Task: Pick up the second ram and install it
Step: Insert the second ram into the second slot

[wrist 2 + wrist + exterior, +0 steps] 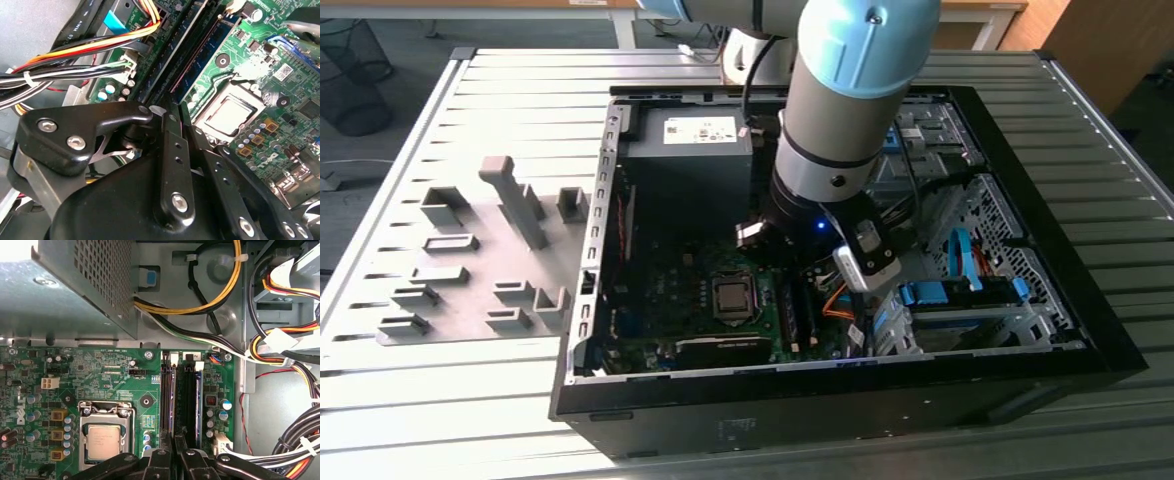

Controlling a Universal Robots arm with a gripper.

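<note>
**A:** Where's the arm [854,100] at the moment?

**B:** In the exterior view it reaches down into the open computer case [580,300], which lies on its side on the slatted tabletop [520,400]. The wrist hangs over the motherboard, between the power supply [687,150] and the blue drive-bay clips [947,295].

**A:** And the claw [175,452]?

**B:** Both wrist views show it right at the memory slots. Its black fingers [161,460] are drawn in tight with only a sliver of gap. The thin top edge of the second ram [172,400] runs straight into that gap, so the claw looks clamped on the stick.

**A:** So where does the stick sit?

**B:** It stands on edge along one of the long slots, beside the processor socket [102,440]. From above it shows only as a narrow purplish line. In the second wrist view the same edge [195,55] leads from the claw's tips [182,112] up across the green motherboard [280,65], with a blue slot [215,45] just beside it. I can't tell whether it is pushed fully home.

**A:** Anything else nearby?

**B:** Bundled cables [280,345] in yellow, black, white and red cross the case next to the slots. Outside the case, on the exterior view's left, the grey fixture blocks [514,200] stand on the tabletop, well apart from the claw.
</note>
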